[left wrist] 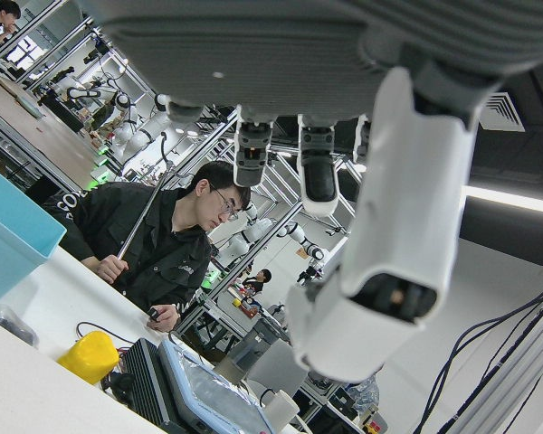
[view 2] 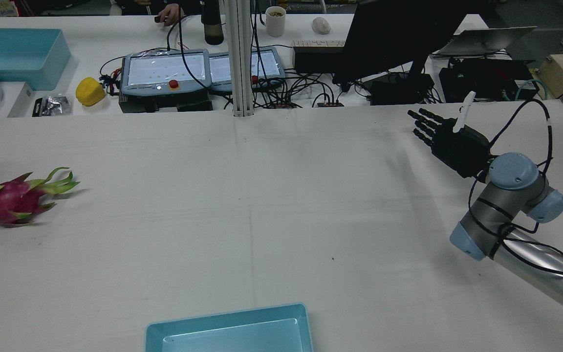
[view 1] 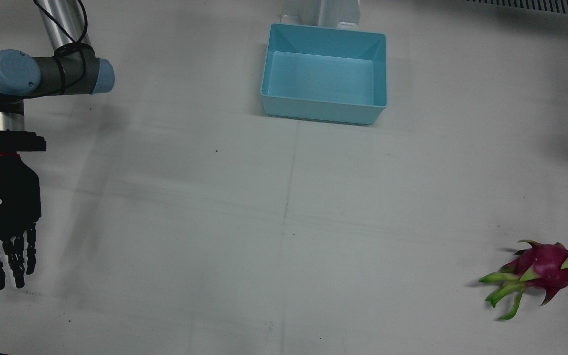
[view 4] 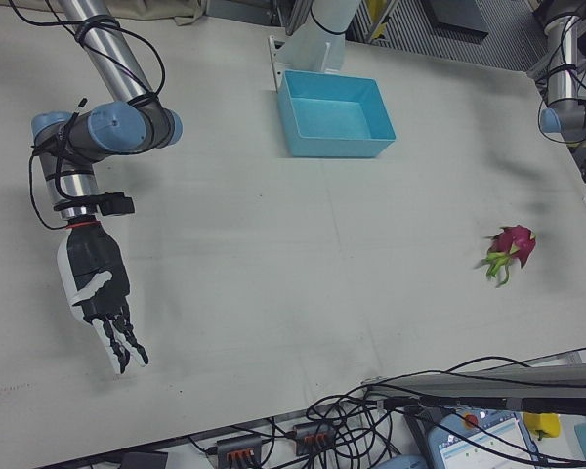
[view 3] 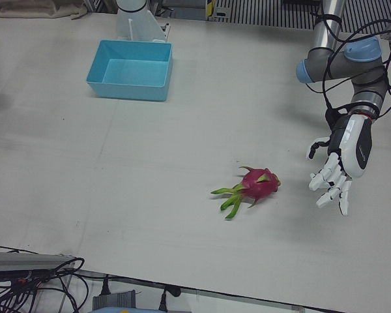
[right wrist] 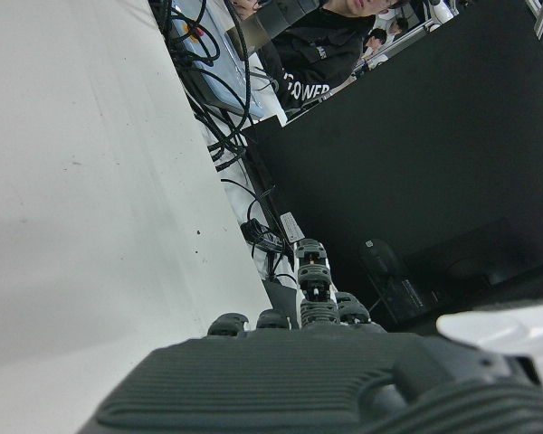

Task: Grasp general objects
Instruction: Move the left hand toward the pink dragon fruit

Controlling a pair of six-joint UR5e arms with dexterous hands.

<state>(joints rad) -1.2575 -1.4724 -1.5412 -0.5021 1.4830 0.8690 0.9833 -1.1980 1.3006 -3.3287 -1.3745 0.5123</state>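
Writing is scarce: the only letters that read clearly are "POWER" in white on the black shirt of a man (right wrist: 330, 41) seen behind the bench in the right hand view, and a partial label ending "XEON" on a white box (view 2: 15, 100) on the far desk in the rear view. On that desk sit two grey control tablets (view 2: 166, 73) with red buttons, a yellow object (view 2: 89, 91), a mug (view 2: 275, 20), a dark monitor (view 2: 389, 36) and tangled cables. The bench (view 1: 284, 222) is a plain white sheet with faint seams and a few dark specks. A dragon fruit (view 1: 540, 271) lies on its side near the bench's operator-side edge on the robot's left half, well apart from the blue bin (view 1: 324, 74), which stands at the middle of the robot-side edge. The left hand (view 3: 342, 163), white-fingered, hangs just beside the fruit without touching it, fingers spread and holding nothing. The right hand (view 1: 5, 212), black, hovers near the opposite end of the bench, fingers straight and apart, also holding nothing.
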